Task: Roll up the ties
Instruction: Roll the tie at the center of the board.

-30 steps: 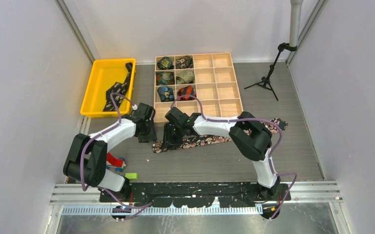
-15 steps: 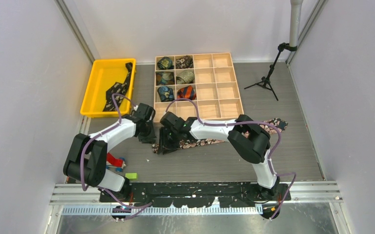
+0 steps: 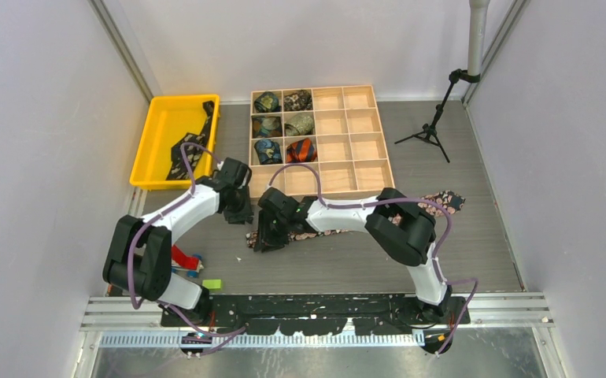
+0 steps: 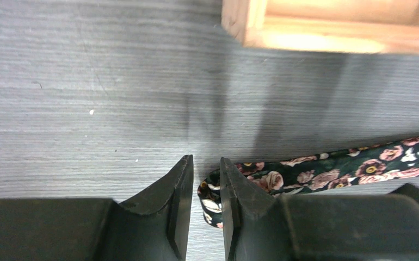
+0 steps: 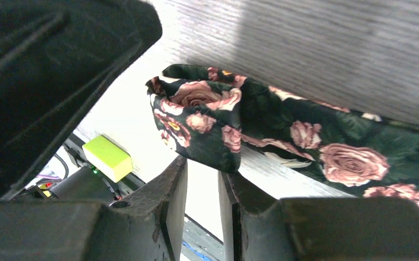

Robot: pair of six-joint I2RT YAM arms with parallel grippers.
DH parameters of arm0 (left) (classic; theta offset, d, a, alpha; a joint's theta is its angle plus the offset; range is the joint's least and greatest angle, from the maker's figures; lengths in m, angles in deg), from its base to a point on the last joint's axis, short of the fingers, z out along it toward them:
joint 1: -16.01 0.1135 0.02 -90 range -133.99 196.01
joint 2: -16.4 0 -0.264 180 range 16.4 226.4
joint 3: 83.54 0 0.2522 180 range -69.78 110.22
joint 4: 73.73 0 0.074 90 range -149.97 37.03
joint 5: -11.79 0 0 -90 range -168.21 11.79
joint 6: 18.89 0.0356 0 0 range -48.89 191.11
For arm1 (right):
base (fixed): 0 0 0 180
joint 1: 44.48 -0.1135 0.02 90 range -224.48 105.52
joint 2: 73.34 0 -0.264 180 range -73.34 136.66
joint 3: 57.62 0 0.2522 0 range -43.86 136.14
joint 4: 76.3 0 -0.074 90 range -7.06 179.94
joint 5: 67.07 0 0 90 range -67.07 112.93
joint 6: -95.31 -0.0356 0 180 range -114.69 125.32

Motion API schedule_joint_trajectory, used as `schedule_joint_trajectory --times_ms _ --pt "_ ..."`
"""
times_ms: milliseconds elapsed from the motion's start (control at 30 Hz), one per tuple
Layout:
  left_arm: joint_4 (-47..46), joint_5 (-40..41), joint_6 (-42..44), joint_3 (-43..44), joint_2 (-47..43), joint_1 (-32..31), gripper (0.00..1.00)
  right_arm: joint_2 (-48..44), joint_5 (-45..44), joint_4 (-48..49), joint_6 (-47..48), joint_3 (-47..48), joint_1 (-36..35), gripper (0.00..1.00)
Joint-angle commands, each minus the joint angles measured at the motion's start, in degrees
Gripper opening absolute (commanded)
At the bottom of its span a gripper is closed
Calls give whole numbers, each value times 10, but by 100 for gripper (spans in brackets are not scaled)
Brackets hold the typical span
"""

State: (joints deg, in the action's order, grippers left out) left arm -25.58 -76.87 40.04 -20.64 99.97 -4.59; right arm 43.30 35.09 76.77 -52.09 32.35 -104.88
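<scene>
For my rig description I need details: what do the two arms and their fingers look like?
The left arm and right arm both have white shells between bulky black joints. A purple cable loops along each. The fingers are black wedges with flat inner faces. I see no markings.

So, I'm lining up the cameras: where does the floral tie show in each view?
Top external: floral tie at centre, mostly under right arm.
Left wrist: floral tie lower right, end at bottom centre.
Right wrist: floral tie centre to right, end folded.
Shared landmark: grey table.
</scene>
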Motion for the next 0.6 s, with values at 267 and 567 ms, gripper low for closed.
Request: schedule_joint_trajectory --times_ms 267,567 --pt "54 58 -15 -1 -86 2 34 -66 -1 1 7 2 -10 32" --pt "46 55 -48 -62 -191 2 49 -69 -6 -40 42 58 8 27"
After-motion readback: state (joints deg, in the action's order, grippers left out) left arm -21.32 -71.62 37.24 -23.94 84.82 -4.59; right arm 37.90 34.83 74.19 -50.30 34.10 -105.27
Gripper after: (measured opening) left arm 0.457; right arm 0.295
